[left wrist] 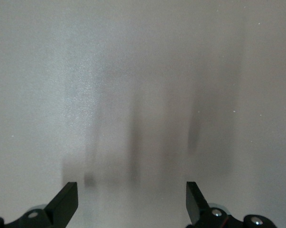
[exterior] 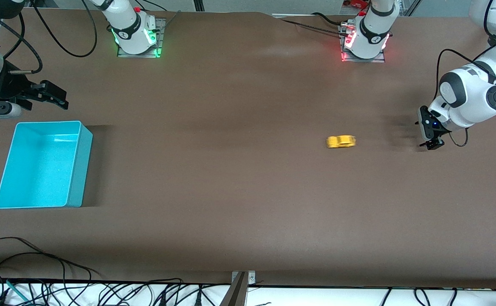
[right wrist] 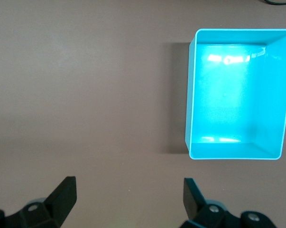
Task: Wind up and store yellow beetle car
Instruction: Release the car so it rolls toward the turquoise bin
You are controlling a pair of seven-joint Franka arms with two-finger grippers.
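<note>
The yellow beetle car [exterior: 340, 141] sits on the brown table toward the left arm's end and looks motion-blurred. My left gripper [exterior: 431, 143] is low over the table beside the car, apart from it, open and empty; its wrist view shows only bare table between the fingers [left wrist: 64, 204]. The turquoise bin [exterior: 44, 165] stands empty at the right arm's end; it also shows in the right wrist view [right wrist: 237, 107]. My right gripper [exterior: 52, 95] hangs open and empty over the table just past the bin's rim, its fingers [right wrist: 62, 197] spread.
Cables lie along the table's front edge [exterior: 103, 293]. The arm bases [exterior: 135, 36] stand at the back of the table. Bare brown table lies between the car and the bin.
</note>
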